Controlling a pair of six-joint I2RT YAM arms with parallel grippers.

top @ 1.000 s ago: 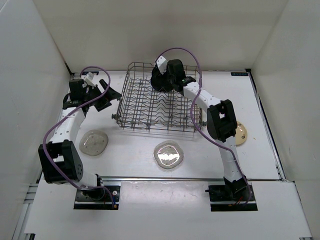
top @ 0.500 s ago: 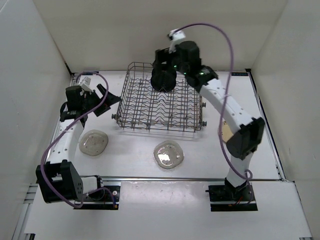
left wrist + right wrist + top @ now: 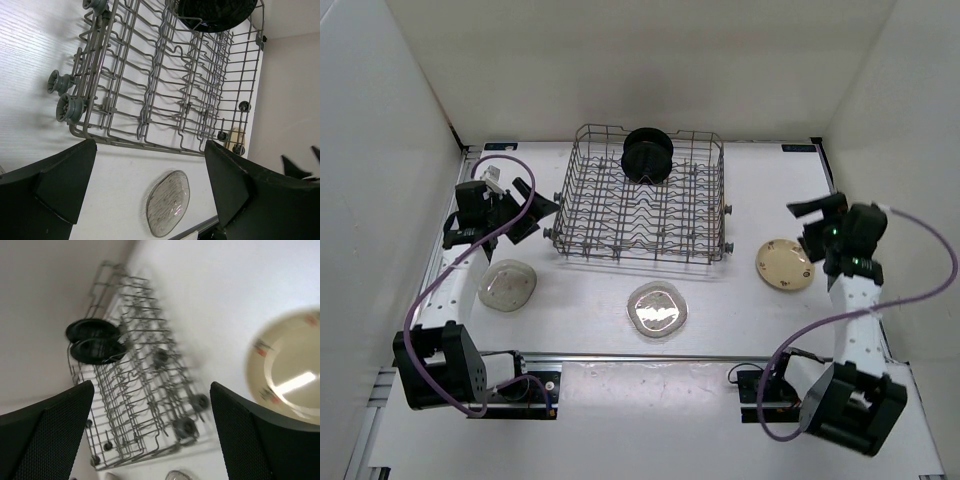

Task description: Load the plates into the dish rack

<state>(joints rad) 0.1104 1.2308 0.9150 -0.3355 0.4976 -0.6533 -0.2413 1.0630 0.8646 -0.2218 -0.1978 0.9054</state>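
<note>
Two grippers, both spread wide. My left gripper hangs at 9 o'clock of the large grey wire dish rack, with a clear translucent round plate lying flat near it. Black round plates stand upright at the rack's 12 o'clock edge. A second clear plate lies at 6 o'clock. A cream-tan spotted plate lies at 4 o'clock, beside my right gripper.

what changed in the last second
The right gripper came away from the black plates, left standing at the far end of the dish rack, and swung out to the right, now open beside the cream plate. The left gripper shifted only slightly, open by the rack's left side. The rack and the two clear plates stayed put.
</note>
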